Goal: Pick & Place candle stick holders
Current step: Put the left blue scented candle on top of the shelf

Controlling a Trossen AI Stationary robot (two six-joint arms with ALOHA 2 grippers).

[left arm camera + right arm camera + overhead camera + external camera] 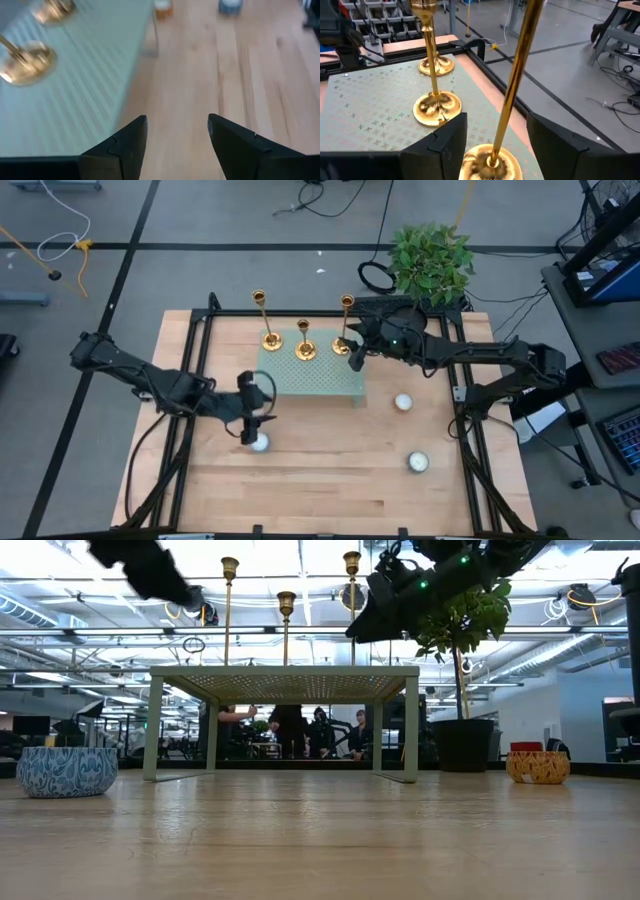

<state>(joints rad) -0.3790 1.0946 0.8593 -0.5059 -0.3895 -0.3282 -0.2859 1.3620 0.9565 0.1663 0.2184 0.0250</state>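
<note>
Three gold candlesticks stand upright on their round bases on a pale green perforated stand [310,375] at the table's far middle: the left one [268,338], the middle one [305,350] and the right one [345,340]. My right gripper [496,125] is open at the right candlestick. Its fingers stand on either side of the thin stem [512,85], just above the base [490,162], without touching it. My left gripper [250,423] is open and empty over the wood near the stand's near left corner, and it also shows in the left wrist view [177,122].
A small white-topped bowl [259,442] sits on the table just under my left gripper. Two more sit at the right [403,402] and near right [418,462]. A potted plant [432,260] stands at the table's far edge, right of the stand. Black frame rails [190,350] border the table.
</note>
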